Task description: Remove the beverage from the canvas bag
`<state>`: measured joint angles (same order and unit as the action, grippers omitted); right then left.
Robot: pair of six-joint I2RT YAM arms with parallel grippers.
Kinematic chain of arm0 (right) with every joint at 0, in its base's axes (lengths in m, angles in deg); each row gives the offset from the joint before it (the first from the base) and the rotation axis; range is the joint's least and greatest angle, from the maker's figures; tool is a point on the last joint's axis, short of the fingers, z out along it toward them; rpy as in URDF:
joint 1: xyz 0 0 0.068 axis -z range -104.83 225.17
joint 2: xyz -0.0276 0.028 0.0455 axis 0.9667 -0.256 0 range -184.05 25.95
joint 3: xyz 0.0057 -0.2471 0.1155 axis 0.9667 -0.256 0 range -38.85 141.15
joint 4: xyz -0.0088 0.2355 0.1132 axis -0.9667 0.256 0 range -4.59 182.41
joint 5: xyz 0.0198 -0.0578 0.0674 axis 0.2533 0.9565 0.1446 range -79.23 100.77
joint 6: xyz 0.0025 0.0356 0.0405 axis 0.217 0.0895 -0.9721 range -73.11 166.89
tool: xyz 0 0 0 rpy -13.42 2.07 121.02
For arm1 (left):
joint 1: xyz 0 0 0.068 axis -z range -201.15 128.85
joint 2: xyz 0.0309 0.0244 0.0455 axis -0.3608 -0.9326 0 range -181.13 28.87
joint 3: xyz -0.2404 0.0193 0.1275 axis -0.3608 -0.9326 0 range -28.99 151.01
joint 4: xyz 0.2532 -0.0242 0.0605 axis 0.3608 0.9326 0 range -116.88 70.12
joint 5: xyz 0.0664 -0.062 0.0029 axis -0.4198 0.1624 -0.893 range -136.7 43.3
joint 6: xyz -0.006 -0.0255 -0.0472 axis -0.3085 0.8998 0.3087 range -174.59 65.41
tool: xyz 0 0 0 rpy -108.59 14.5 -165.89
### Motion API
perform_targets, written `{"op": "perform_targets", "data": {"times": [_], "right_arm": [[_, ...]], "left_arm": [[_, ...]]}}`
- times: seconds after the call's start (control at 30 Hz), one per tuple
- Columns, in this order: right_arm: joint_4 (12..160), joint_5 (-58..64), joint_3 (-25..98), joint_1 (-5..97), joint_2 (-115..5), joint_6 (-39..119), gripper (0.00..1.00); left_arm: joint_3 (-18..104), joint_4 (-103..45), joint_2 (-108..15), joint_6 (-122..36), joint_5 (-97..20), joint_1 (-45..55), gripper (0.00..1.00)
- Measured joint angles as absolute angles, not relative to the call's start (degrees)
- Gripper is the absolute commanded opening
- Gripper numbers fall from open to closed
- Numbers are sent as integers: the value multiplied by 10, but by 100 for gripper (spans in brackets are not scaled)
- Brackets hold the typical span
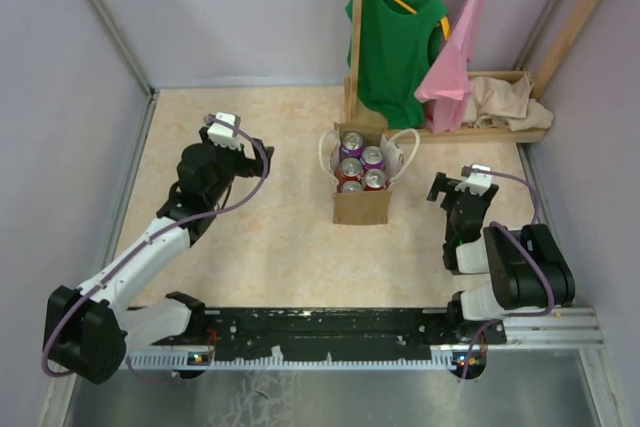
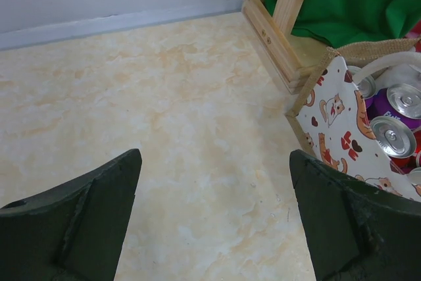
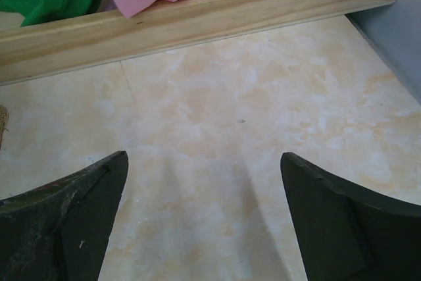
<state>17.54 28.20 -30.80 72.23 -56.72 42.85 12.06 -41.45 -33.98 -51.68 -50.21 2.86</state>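
the table [image 1: 250, 237] carries the canvas bag [image 1: 361, 205] upright at its middle; the beverage cans [image 1: 362, 169] all sit inside it, so nothing is out yet and the whole lift is left; the left claw [image 2: 214, 156] and the right claw [image 3: 202, 157] both gape wide, empty, either side of the bag and not touching it
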Motion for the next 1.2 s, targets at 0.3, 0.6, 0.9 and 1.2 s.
{"op": "perform_targets", "data": {"times": [0.3, 0.6, 0.9, 1.2], "right_arm": [[175, 282, -308, 722, -567, 429, 99], [175, 282, -308, 722, -567, 429, 99], [175, 282, -308, 722, -567, 429, 99], [175, 282, -308, 722, -567, 429, 99]], "left_arm": [[120, -419, -337, -517, -503, 29, 100], [125, -420, -338, -508, -499, 29, 100], [141, -469, -322, -474, -497, 29, 100], [335, -356, -448, -491, -441, 29, 83]]}}
